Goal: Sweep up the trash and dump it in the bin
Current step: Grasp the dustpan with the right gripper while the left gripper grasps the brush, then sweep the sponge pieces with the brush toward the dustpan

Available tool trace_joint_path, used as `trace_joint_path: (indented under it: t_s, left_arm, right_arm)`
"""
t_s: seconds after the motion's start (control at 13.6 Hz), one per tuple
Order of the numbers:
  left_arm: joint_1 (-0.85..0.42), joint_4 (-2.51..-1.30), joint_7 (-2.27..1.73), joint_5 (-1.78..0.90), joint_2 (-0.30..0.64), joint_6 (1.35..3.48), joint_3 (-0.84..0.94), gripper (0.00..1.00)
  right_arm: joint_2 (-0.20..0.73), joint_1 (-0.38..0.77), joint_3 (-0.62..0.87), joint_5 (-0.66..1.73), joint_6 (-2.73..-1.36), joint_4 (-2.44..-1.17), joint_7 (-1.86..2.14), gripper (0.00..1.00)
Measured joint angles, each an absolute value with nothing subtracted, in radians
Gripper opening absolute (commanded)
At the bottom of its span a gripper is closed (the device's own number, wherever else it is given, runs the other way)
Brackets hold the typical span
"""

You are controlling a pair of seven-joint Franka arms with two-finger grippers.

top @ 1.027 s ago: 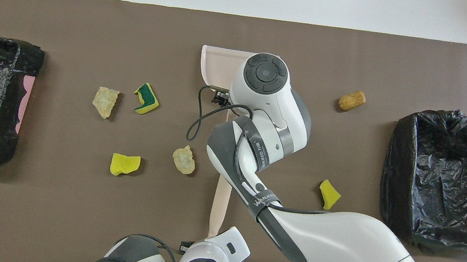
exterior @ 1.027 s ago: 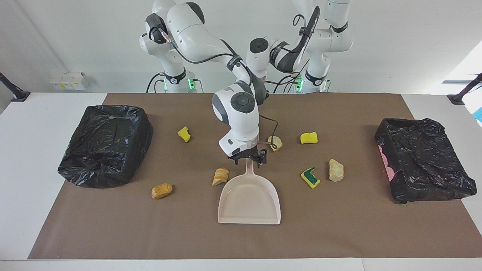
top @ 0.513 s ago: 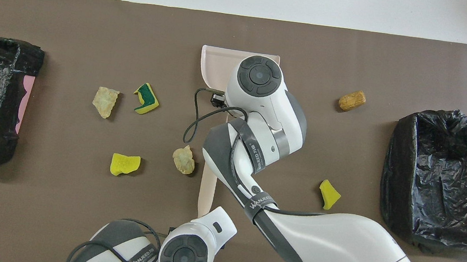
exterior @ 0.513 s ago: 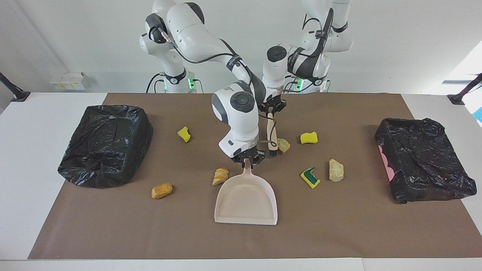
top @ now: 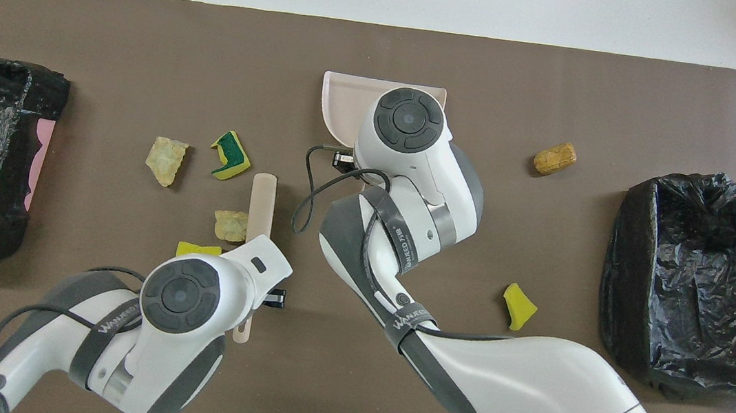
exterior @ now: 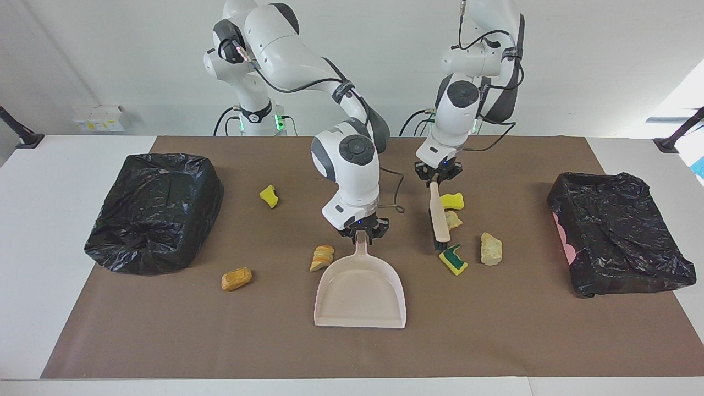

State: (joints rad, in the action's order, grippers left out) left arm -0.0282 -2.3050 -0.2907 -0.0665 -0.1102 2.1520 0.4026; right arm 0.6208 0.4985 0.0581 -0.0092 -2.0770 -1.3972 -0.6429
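Two arms work at the table. In the facing view, the right gripper is clamped on the handle of the dustpan, which lies flat on the brown mat with its open mouth pointing away from the robots. The left gripper is closed on the handle of the brush, whose bristle end rests on the mat toward the left arm's end from the dustpan. Seven trash pieces lie loose. Taking the dustpan as landmark: a sliced bread chunk sits just beside its handle; an orange chunk and a yellow sponge bit lie toward the right arm's end. A yellow sponge, a pale lump, a green-faced sponge and a stone-like lump cluster at the brush. One black-lined bin stands at each end of the table; the other bin is at the left arm's end.

In the overhead view, the left gripper hangs over the brush, with the pale lump touching or just beside it. The dustpan is mostly covered by the right arm.

Judged step: sweeping begins; nothing is in the dustpan. The next move calls for dragging the brush toward the dustpan mouth, or realigning the mouth to face the cluster.
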Motion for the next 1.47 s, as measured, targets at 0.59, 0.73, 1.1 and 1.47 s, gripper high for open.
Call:
trace_joint_path:
  t_s: [0.59,0.73,1.1,1.47]
  left_arm:
    - [-0.021,-2.167,-0.105,-0.052,-0.074,2.021,0.133,0.00]
    - [-0.020,-2.165,-0.090,-0.010,-0.047,2.021,0.092,0.00]
    - [-0.019,-2.166,-0.075,0.008,-0.008,2.021,0.046,0.00]
    - [-0.026,-2.225,-0.024,0.009,-0.002,2.021,0.060,0.00]
  right_arm:
    - [0.531,0.500,0.062,-0.011,-2.012,-1.439,-0.469,0.00]
    - [0.500,0.491,0.062,-0.012,-1.973,-1.440,-0.357,0.00]
    - [0.414,0.420,0.059,-0.016,-1.819,-1.442,0.046,0.00]
    - [0.355,0.394,0.059,-0.025,-1.655,-1.445,0.461,0.00]
